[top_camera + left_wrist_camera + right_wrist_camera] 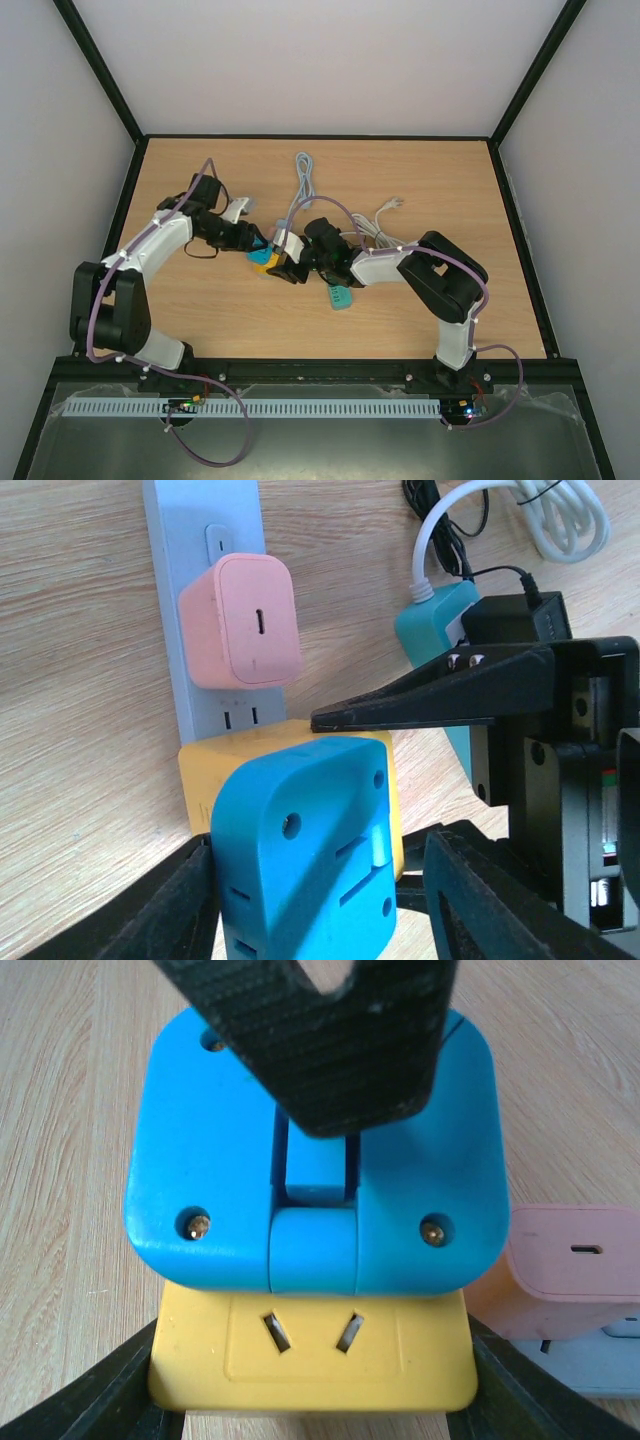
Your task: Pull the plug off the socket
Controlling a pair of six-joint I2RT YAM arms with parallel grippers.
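Left wrist: left end effector (pixel 320 910) half-open astride blue plug (pixel 300 840); right end effector (pixel 315 1395) clamps yellow socket (pixel 310 1350).

The blue plug (pixel 300 850) hides most of the yellow socket (pixel 215 780)

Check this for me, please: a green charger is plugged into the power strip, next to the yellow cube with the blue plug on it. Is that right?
Not quite. The charger plugged into the power strip is pink, not green, as the left wrist view shows. The rest holds: it sits next to the yellow cube with the blue plug on it.
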